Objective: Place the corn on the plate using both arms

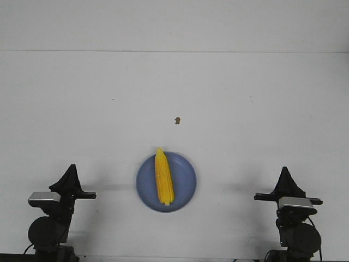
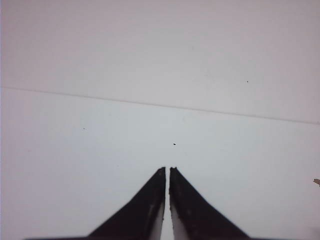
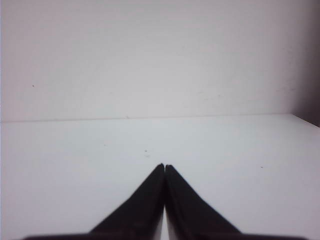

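Observation:
In the front view the yellow corn (image 1: 163, 177) lies lengthwise on the blue-lavender plate (image 1: 185, 183), tip pointing away from me, its tip just over the far rim. My left gripper (image 1: 70, 170) is shut and empty, well left of the plate near the front edge. My right gripper (image 1: 285, 173) is shut and empty, well right of the plate. The left wrist view shows the left gripper (image 2: 167, 170) with its jaws nearly touching over bare table. The right wrist view shows the right gripper (image 3: 164, 166) with jaws together. Neither wrist view shows corn or plate.
A tiny brown speck (image 1: 177, 120) lies on the white table beyond the plate; it also shows at the edge of the left wrist view (image 2: 316, 182). The table's far edge meets a white wall (image 1: 174, 24).

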Controlling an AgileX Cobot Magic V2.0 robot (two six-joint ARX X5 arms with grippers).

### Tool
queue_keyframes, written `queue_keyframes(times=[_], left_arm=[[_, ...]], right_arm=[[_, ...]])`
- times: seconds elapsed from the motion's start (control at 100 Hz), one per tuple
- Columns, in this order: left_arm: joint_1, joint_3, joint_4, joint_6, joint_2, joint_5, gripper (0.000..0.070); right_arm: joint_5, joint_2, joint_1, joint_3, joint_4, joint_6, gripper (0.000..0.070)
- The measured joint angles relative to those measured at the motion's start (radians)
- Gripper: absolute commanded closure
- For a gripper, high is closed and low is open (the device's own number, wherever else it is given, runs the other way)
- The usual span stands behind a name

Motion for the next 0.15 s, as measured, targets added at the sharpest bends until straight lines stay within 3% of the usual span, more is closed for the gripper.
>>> queue_keyframes(times=[0.15], left_arm=[[0.0,0.0,0.0,0.0,0.0,0.0,0.0684]], right_arm=[[0.0,0.0,0.0,0.0,0.0,0.0,0.07]])
